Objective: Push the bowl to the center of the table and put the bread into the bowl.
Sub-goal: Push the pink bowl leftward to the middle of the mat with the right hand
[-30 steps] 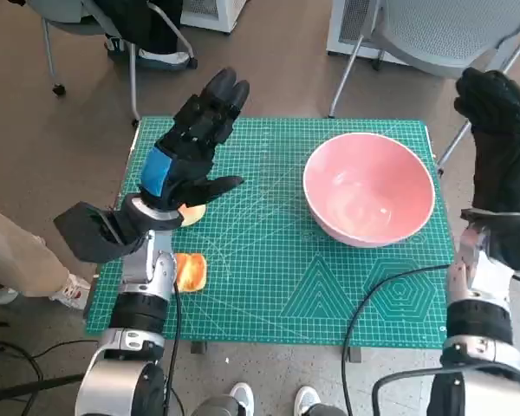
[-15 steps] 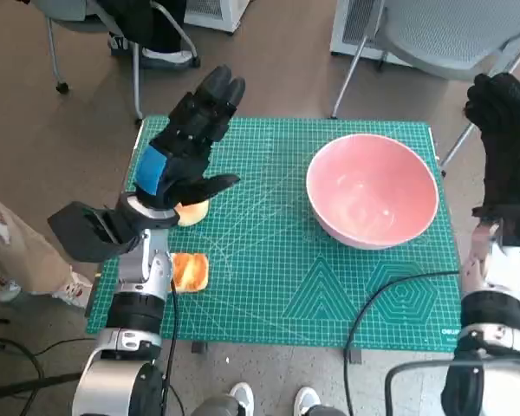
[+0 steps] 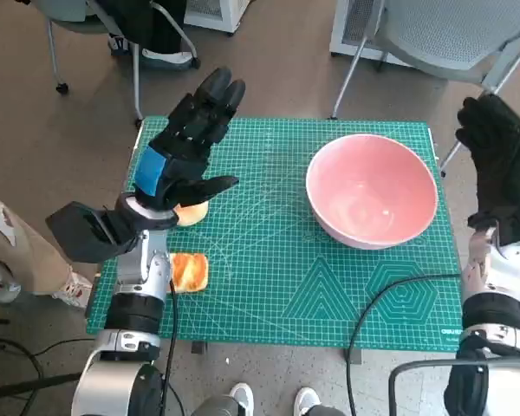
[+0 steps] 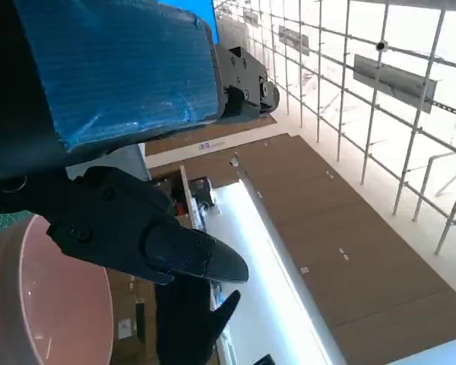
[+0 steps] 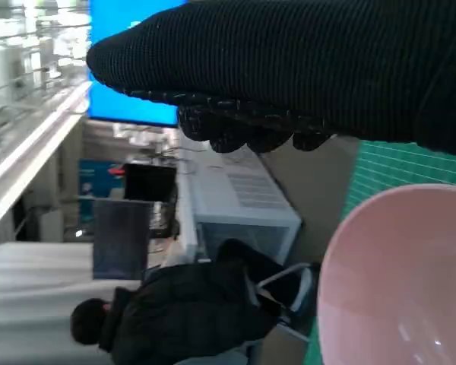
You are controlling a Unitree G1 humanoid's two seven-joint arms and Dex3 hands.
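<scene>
Two robot hands hang spread and holding nothing: your left robot hand (image 3: 186, 143) above the tabletop's (image 3: 269, 286) left side, your right robot hand (image 3: 496, 165) just off its right edge. You see the pink bowl (image 3: 372, 189) at far right, empty. Bread (image 3: 189, 271) lies near-left; a roll (image 3: 191, 212) sits just beyond it.

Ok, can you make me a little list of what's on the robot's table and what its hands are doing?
Bowl: big pink round bowl, empty, on the right part of the green cutting mat
Bread: toasted slice at the mat's left edge; a pale bun lies beyond it
Left hand: black hand with blue tape, fingers spread, above the bun, holding nothing
Right hand: black knitted glove, raised beside the bowl, holding nothing
</scene>
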